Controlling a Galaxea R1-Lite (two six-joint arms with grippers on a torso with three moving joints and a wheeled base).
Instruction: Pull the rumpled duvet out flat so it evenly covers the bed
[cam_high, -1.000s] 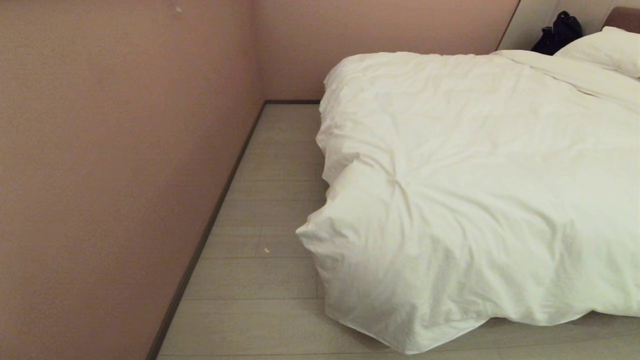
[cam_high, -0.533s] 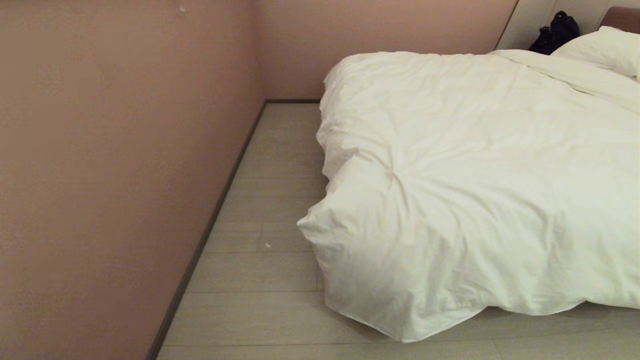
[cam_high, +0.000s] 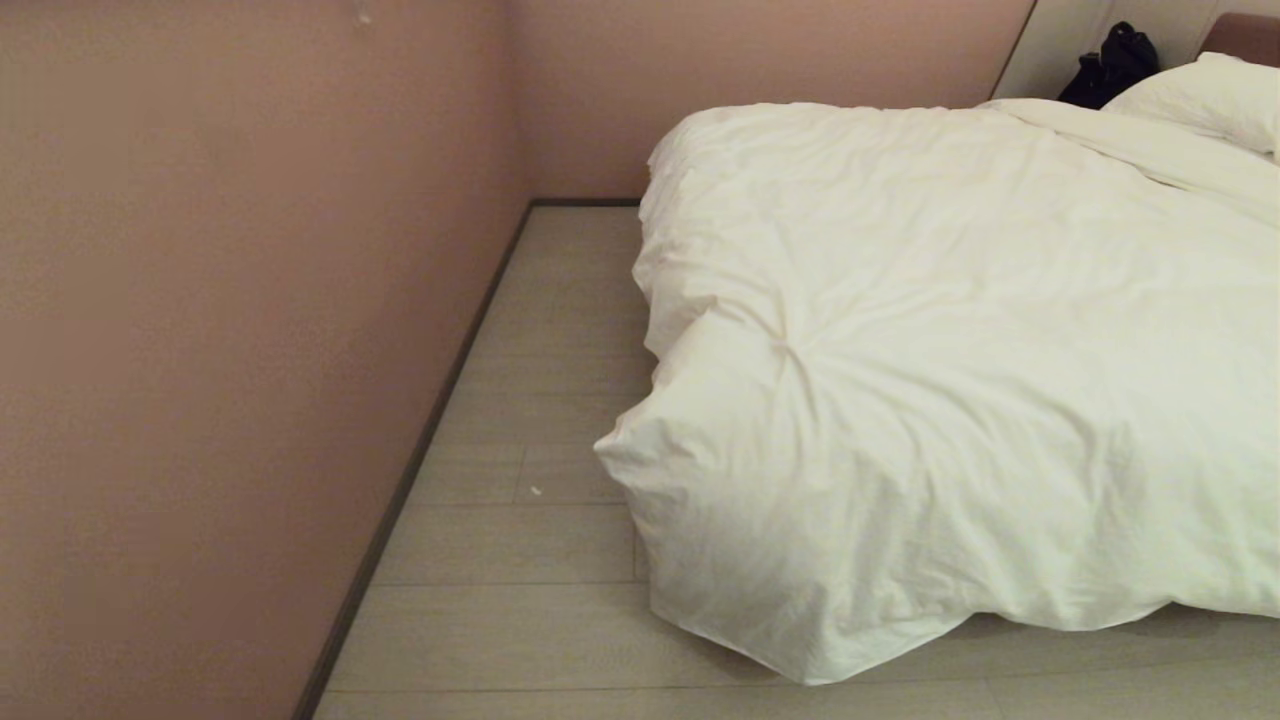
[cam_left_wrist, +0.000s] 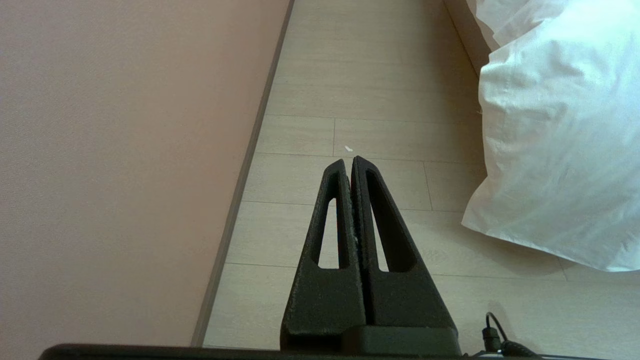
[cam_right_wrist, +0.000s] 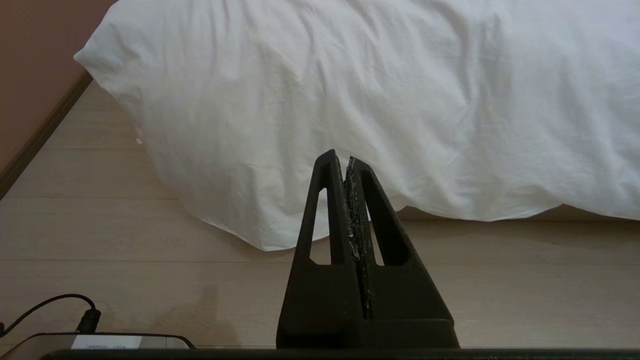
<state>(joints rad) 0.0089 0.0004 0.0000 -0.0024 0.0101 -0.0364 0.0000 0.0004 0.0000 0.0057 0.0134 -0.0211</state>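
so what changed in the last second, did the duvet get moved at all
No. Only the head view shifted slightly, so the camera moved, not the things. The duvet lies as it was, its corner drooping to the floor. Neither gripper took hold of anything: left gripper and right gripper are shut and empty above the floor.

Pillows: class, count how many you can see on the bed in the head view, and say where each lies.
1. A white pillow lies at the bed's far right end, beyond the duvet; others may be hidden outside the picture.
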